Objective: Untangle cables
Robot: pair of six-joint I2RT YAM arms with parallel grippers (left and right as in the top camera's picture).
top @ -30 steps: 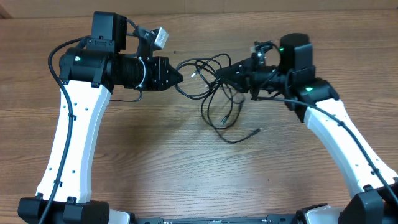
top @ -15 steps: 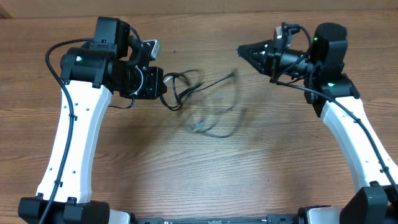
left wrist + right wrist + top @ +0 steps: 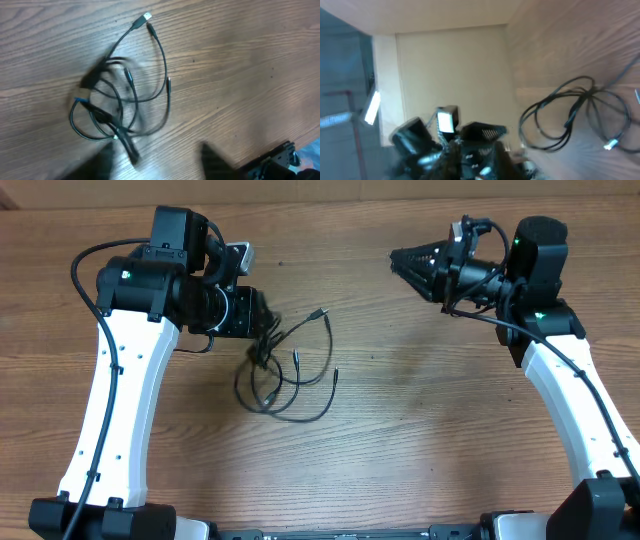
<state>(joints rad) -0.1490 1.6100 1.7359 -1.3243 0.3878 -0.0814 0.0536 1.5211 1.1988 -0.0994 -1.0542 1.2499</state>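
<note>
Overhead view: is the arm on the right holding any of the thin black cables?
No; the right gripper holds nothing and sits well apart from the cables, which lie heaped on the table.

Left arm (image 3: 118, 385) and right arm (image 3: 572, 405) bend inward, facing each other; left gripper (image 3: 264, 319) fingers parted, right gripper (image 3: 397, 259) fingers nearly together.

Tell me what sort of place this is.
Likely a robotics lab bench: two robot arms at a wood-grain table, a tangle of thin black cables lying on it, and a plain beige wall behind.
</note>
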